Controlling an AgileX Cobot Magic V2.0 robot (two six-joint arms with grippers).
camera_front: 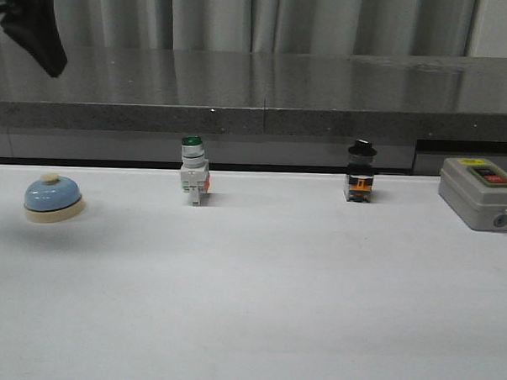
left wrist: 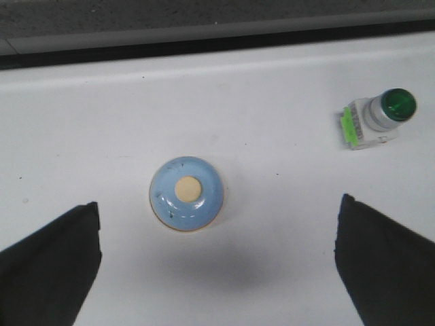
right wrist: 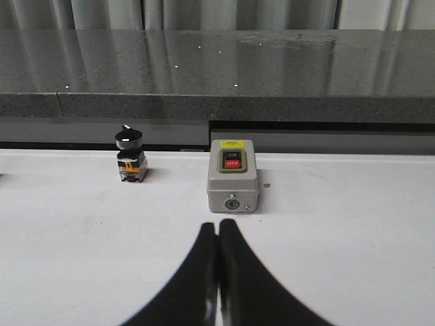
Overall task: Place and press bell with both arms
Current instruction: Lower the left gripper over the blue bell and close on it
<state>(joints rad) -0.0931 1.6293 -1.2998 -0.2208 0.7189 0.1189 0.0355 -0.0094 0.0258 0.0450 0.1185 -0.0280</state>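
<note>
1. The bell (left wrist: 187, 193) shows a glossy light-blue dome, scuffed in spots, with a matt cream button.
2. The table (camera_front: 257, 308) is smooth, matt white.
3. A polished, speckled stone-like ledge (camera_front: 266, 94) mirrors the curtain.
4. The grey box (right wrist: 232, 176) looks like matt plastic.
5. The green cap (left wrist: 397, 104) is glossy and translucent.

The left gripper (left wrist: 217, 261) shows as two matte black, wedge-shaped fingers (left wrist: 47, 265) with flat, plain faces and no visible screws or markings. In the front view a black angular part of the left arm (camera_front: 29, 20) shows. The right gripper (right wrist: 217, 272) has two smooth black curved fingers (right wrist: 194, 285) tapering to narrow tips, faintly glossy along the inner edges.
</note>
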